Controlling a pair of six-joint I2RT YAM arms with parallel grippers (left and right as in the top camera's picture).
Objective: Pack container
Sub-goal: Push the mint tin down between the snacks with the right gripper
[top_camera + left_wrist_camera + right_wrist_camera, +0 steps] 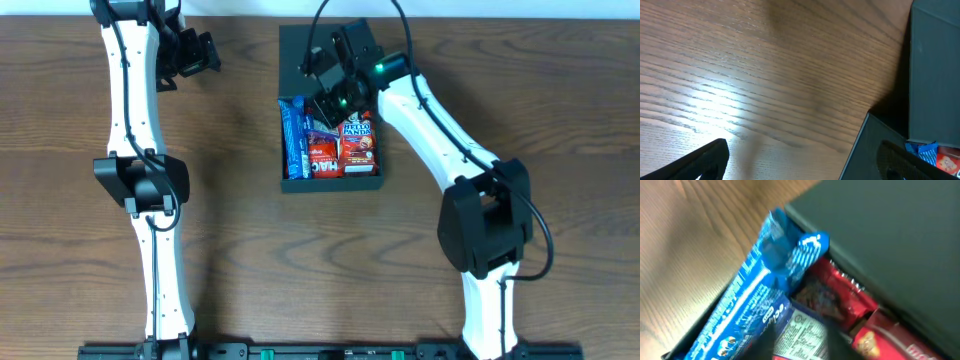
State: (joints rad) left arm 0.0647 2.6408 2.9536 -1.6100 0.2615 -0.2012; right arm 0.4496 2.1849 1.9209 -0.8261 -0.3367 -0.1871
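The shallow, matte, dark cardboard container (pixel 332 183) holds a glossy, crinkled blue packet (pixel 293 140). The left gripper (pixel 200 52), well apart from it, stands spread wide. The right gripper (pixel 328 100) hovers over it; its claw is slightly apart.

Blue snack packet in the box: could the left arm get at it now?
Probably yes. The left pincer hangs open left of the container with bare table between, and the blue packet lies uncovered along its left wall. The right arm over the container might crowd it.

This looks like a robotics lab station. A wood-grain bench (pixel 240 250) carries a white-and-black left arm (pixel 130 100) at 9 o'clock and a matching right arm (pixel 430 115) at 3 o'clock, both rising from a black rail (pixel 300 352) along the 6 o'clock edge.
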